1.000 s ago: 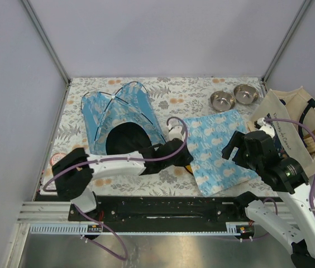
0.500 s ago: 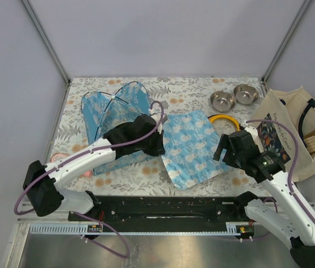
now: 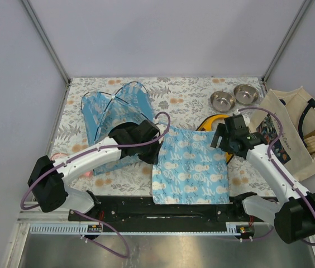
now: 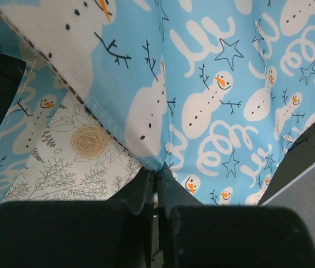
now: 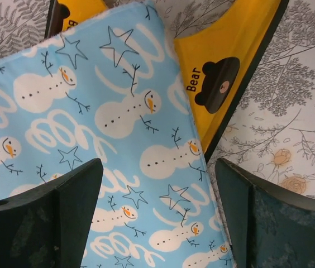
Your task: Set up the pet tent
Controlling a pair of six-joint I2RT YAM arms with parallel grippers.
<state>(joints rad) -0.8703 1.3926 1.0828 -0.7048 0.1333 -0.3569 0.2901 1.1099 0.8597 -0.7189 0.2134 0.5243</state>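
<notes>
The left claw (image 3: pixel 157 143) is clamped shut on the left edge of a blue snowman mat (image 3: pixel 191 167); the right claw (image 3: pixel 225 139) is spread wide over the far right corner.
The pet tent (image 3: pixel 115 109) stands domed at the back left of the floral table (image 3: pixel 191 92), just behind the left arm. The mat lies mid-table, its near edge over the black rail (image 3: pixel 118 207). A yellow "Bear" item (image 5: pixel 224 61) shows under the mat's far right corner. Two steel bowls (image 3: pixel 223 100) and a tote bag (image 3: pixel 291 139) sit at the right.

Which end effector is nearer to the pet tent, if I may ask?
Left. The left end effector is beside the pet tent, shut on the left edge of the mat; the right end effector is open across the mat, above a corner.
</notes>
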